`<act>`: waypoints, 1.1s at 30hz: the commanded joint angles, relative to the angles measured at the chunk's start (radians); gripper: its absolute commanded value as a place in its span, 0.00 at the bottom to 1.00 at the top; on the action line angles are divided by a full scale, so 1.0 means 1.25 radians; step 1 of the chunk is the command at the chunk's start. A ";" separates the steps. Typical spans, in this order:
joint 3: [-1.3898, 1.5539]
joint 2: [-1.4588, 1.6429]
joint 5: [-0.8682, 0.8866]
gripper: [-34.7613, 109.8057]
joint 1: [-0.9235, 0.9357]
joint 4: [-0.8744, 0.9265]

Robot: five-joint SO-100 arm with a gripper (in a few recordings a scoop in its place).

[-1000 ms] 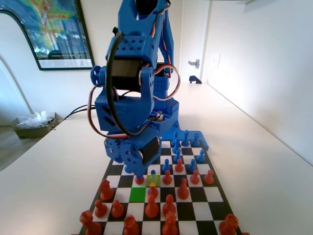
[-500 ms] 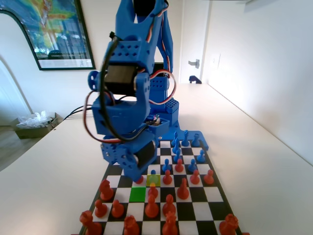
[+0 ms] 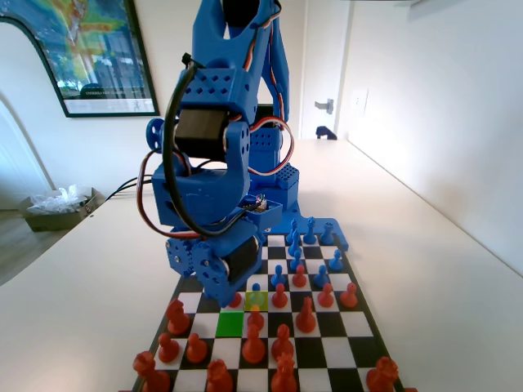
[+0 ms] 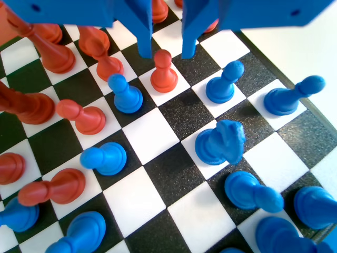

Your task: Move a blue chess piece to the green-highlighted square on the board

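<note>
My blue gripper (image 3: 222, 287) hangs low over the board (image 3: 337, 353), just behind the bright green square (image 3: 230, 324), which is bare. A small blue pawn (image 3: 256, 289) stands on the paler yellow-green square (image 3: 258, 301) to the right of the gripper. In the wrist view the gripper (image 4: 166, 54) is open. Its two jaws straddle the head of a red-orange pawn (image 4: 164, 74) without touching it. The blue pawn (image 4: 125, 94) stands one square to the left of that red one, outside the jaws.
Red-orange pieces (image 3: 254, 345) crowd the near rows around the green square. Other blue pawns (image 4: 223, 82) and a taller blue piece (image 4: 221, 142) stand at the right of the wrist view. The board's (image 4: 151, 134) black edge runs along the right side.
In the fixed view the arm has swung a little to the left and sunk slightly toward the board. No piece has moved.
</note>
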 commanded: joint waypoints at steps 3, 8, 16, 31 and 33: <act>0.000 0.023 -0.006 0.30 0.013 0.001; 0.016 0.025 -0.012 0.30 0.011 -0.002; 0.031 0.028 -0.011 0.30 0.002 -0.006; 0.058 0.028 -0.012 0.30 -0.007 -0.026; 0.061 0.028 -0.013 0.30 -0.007 -0.028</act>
